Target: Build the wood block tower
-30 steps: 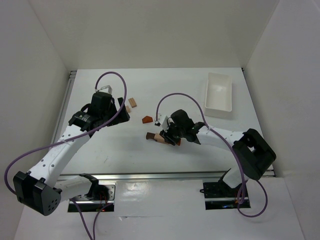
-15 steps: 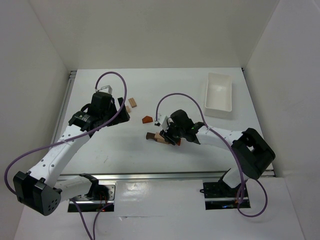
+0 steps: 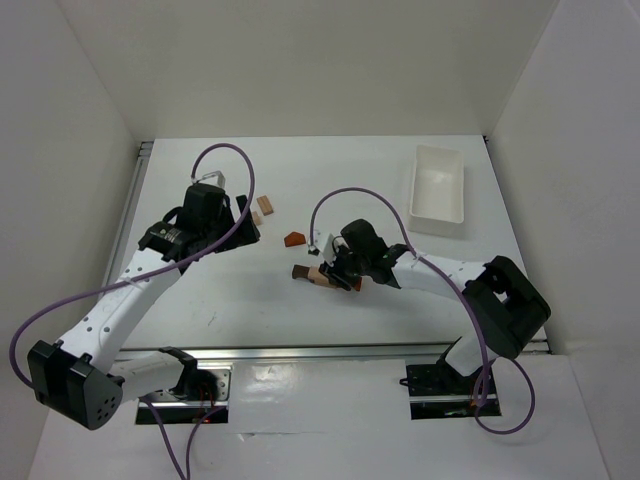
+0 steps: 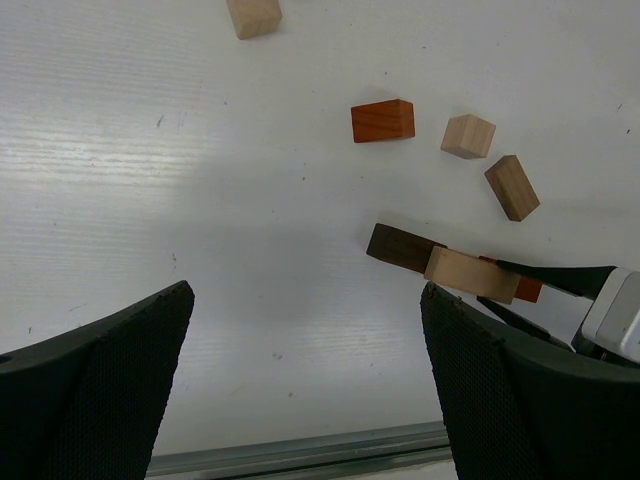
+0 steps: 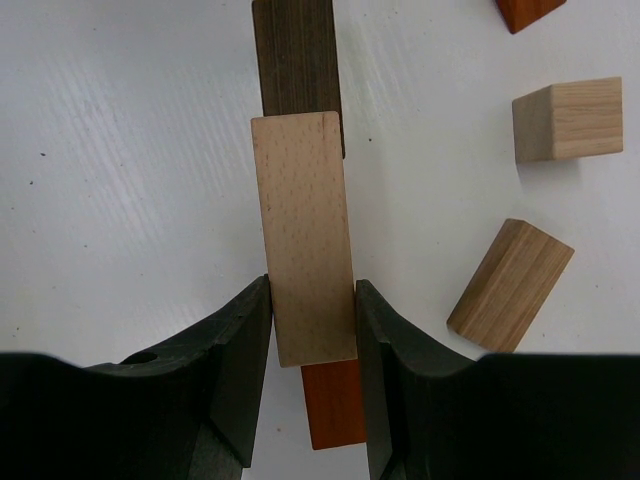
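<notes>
The right gripper [image 5: 311,288] has its two black fingers [image 5: 240,340] clamped on the long sides of a light tan bar [image 5: 303,240], the top piece of the wood block tower. In the right wrist view this bar overlaps the near end of a dark brown bar [image 5: 295,60] that runs on toward 12 o'clock. A reddish-orange bar [image 5: 333,405] pokes out from beneath it at 6 o'clock. All three pieces run nearly in one line on the white table [image 3: 250,290]. Loose on that matte, faintly ribbed surface, a light tan block [image 5: 567,120] sits at 2 o'clock of the held bar. A second tan block [image 5: 510,285] lies tilted at 4 o'clock, and the corner of a reddish-orange wedge [image 5: 528,12] shows at 1 o'clock, all apart from the fingers. In the top view the left gripper [image 3: 240,215] hangs at 10 o'clock of the right one. Its jaws are spread wide around nothing, and two small tan pieces [image 3: 263,208] lie just beside it. A white rectangular tray [image 3: 437,190] rests well apart at 2 o'clock, near the back right corner. Plain white walls [image 3: 300,60] enclose the table on three sides, an aluminium rail [image 3: 330,352] runs along its near edge by the arm bases, and purple cables [image 3: 225,150] loop over both arms.
</notes>
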Robot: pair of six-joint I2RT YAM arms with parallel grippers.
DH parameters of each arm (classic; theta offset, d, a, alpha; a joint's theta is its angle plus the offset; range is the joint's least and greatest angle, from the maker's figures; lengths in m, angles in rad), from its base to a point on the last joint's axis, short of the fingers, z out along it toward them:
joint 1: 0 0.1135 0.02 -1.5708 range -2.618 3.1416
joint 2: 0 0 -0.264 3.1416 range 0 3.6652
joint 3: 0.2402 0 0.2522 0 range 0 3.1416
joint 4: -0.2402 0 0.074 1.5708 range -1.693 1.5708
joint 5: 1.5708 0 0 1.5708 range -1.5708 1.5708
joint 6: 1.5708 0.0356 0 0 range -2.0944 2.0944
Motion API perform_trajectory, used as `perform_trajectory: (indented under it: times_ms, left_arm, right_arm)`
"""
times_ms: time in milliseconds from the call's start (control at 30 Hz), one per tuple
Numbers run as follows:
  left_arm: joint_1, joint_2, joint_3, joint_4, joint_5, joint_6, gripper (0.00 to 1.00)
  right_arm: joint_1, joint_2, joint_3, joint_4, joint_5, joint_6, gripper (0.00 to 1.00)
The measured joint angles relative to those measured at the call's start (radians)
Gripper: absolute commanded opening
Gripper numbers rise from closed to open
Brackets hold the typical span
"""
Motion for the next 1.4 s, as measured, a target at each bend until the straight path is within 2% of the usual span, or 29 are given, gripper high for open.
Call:
perform_trajectory:
  times_ms: [1400]
  left_arm:
    - [0.0,0.011,0.0,0.0,0.0,0.003,1.0]
  right_arm:
    - [-0.018,0.017,0.016,-0.005,-0.041,-0.032,0.44]
